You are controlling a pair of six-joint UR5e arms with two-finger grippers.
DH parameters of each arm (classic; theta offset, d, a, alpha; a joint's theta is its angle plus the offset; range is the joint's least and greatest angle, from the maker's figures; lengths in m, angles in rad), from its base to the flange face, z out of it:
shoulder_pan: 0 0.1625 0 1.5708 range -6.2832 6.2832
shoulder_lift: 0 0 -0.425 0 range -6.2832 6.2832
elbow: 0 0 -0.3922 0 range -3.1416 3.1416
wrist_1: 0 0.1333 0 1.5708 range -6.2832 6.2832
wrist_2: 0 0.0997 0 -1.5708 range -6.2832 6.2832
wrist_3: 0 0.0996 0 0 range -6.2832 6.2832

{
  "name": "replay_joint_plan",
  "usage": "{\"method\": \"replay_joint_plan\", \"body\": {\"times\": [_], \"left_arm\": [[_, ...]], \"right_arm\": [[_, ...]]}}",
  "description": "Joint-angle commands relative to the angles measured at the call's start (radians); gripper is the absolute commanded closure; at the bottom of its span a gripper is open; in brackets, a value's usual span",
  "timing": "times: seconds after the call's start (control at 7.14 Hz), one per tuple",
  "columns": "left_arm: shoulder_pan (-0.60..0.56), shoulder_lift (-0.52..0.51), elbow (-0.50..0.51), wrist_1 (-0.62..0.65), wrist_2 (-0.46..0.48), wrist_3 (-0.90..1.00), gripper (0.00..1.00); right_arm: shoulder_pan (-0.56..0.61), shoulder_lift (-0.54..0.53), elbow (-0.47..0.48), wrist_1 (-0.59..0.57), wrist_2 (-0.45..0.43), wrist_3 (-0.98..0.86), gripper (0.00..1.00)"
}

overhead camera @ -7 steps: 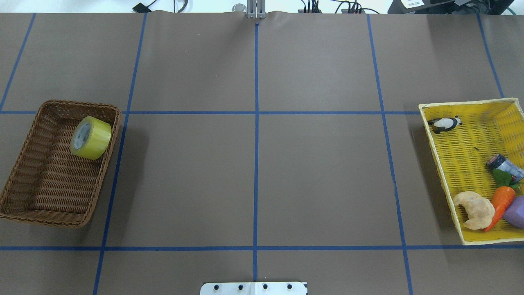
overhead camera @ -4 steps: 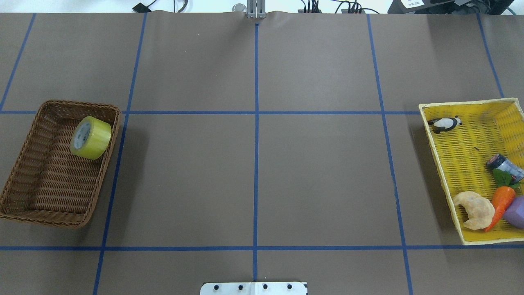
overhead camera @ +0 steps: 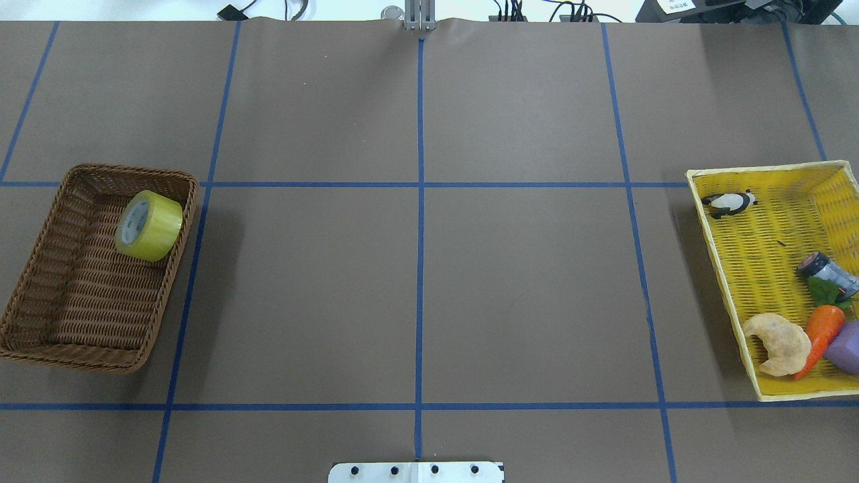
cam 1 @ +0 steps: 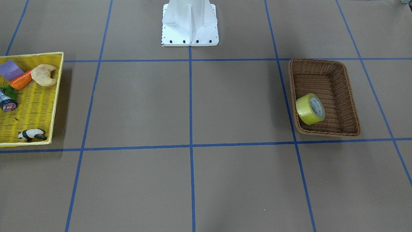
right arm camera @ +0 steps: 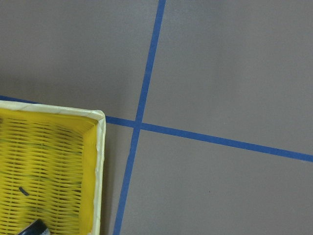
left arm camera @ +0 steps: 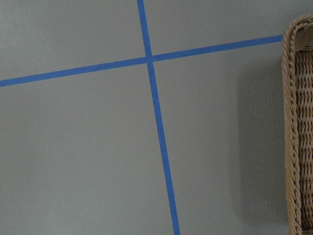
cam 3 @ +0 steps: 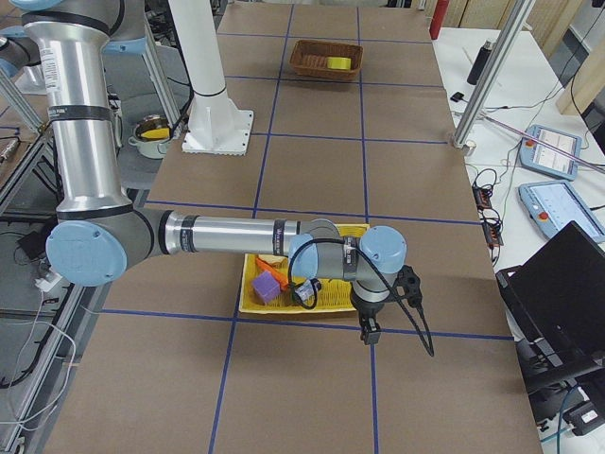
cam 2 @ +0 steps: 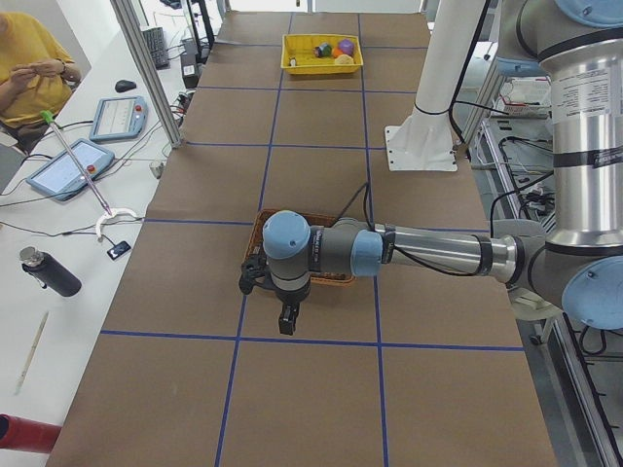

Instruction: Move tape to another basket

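Observation:
The yellow tape stands on its edge in the far right corner of the brown wicker basket, leaning on its wall. The bright yellow tray-basket sits on the opposite side of the table. My left gripper shows only in the exterior left view, hanging beside the wicker basket; it is open. My right gripper shows only in the exterior right view, beside the yellow tray; it is open. The left wrist view catches the wicker rim.
The yellow tray holds a panda figure, a small jar, a carrot, a croissant and a purple block. The white robot base stands at the table's near edge. Blue tape lines grid the brown table.

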Motion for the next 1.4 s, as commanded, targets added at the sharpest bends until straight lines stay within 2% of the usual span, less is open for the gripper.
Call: {"method": "replay_joint_plan", "body": {"times": [0.0,1.26], "left_arm": [[0.0,0.001,-0.005,0.0,0.002,0.005,0.02],[-0.005,0.004,-0.005,0.001,0.003,-0.001,0.02]], "right_arm": [[-0.003,-0.001,0.001,0.0,0.0,-0.001,0.0],[-0.003,-0.001,0.014,0.0,0.005,-0.004,0.0]]}}
